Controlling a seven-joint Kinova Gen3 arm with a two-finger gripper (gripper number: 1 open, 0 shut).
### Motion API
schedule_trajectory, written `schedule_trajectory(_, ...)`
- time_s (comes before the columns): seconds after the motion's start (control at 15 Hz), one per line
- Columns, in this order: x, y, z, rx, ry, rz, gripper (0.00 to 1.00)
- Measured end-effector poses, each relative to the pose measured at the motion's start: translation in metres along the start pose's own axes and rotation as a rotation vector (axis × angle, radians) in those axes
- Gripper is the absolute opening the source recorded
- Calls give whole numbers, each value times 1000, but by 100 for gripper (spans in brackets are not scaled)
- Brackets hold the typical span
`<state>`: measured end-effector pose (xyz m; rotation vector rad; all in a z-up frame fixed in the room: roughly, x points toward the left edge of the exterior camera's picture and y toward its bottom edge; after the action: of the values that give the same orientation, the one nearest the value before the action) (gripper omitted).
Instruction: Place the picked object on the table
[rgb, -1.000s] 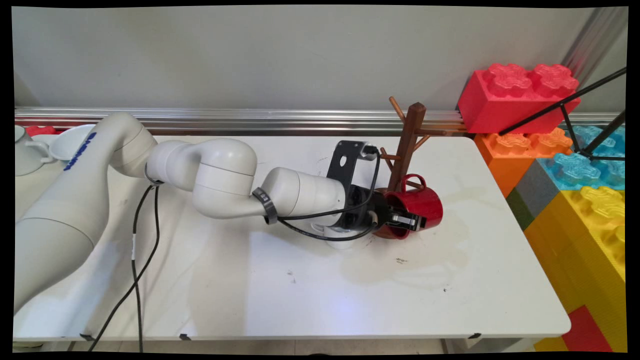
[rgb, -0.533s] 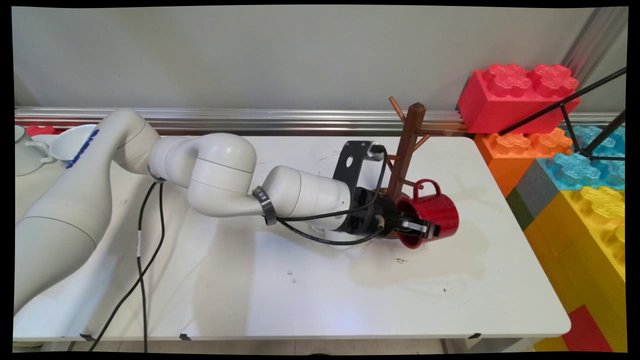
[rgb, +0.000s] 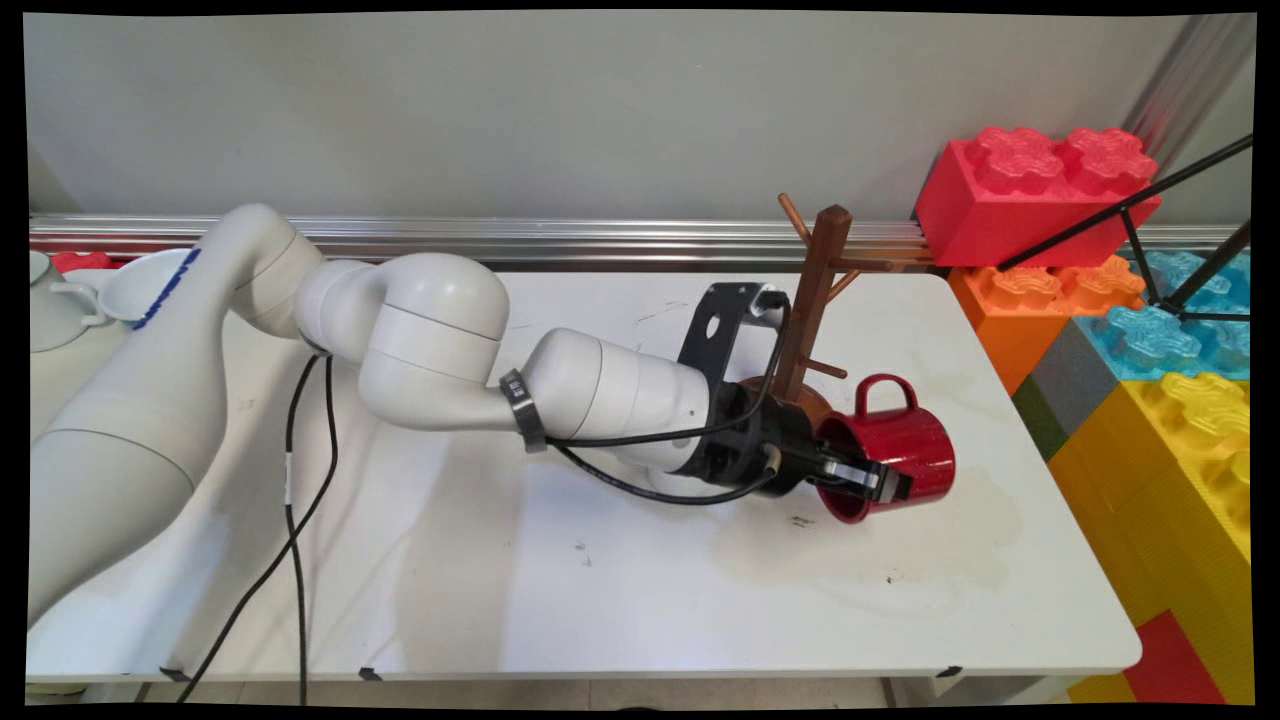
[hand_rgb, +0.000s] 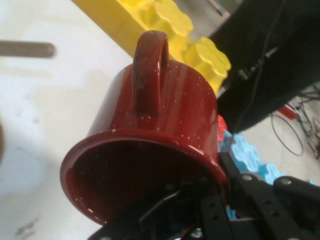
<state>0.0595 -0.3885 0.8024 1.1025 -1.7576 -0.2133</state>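
A red speckled mug (rgb: 895, 452) lies on its side in the air just above the white table (rgb: 620, 590), mouth toward the arm and handle up. My gripper (rgb: 868, 482) is shut on the mug's rim, one finger inside and one outside. In the hand view the red mug (hand_rgb: 150, 145) fills the middle, its handle pointing up, and my gripper (hand_rgb: 200, 200) clamps the rim at the lower right. A brown wooden mug tree (rgb: 812, 290) stands just left of and behind the mug, its pegs bare.
Big toy bricks flank the table's right side: a red one (rgb: 1035, 190) on top, orange (rgb: 1040, 300), blue (rgb: 1170, 330) and yellow (rgb: 1190, 450) below. A black tripod leg (rgb: 1130, 205) crosses them. White crockery (rgb: 90, 290) sits far left. Black cables (rgb: 290, 520) hang from the arm.
My gripper has carried the red mug to the right and slightly toward the near edge, away from the mug tree's lower pegs. The grip has stayed shut.
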Motion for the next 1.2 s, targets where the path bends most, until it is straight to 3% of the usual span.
schedule_trajectory(0.2, 0, 6, -6, -3, -25, 19, 0)
schedule_trajectory(0.67, 9, 17, -31, 39, -106, 70, 0)
schedule_trajectory(1.2, 25, 41, -63, 102, -241, 117, 0)
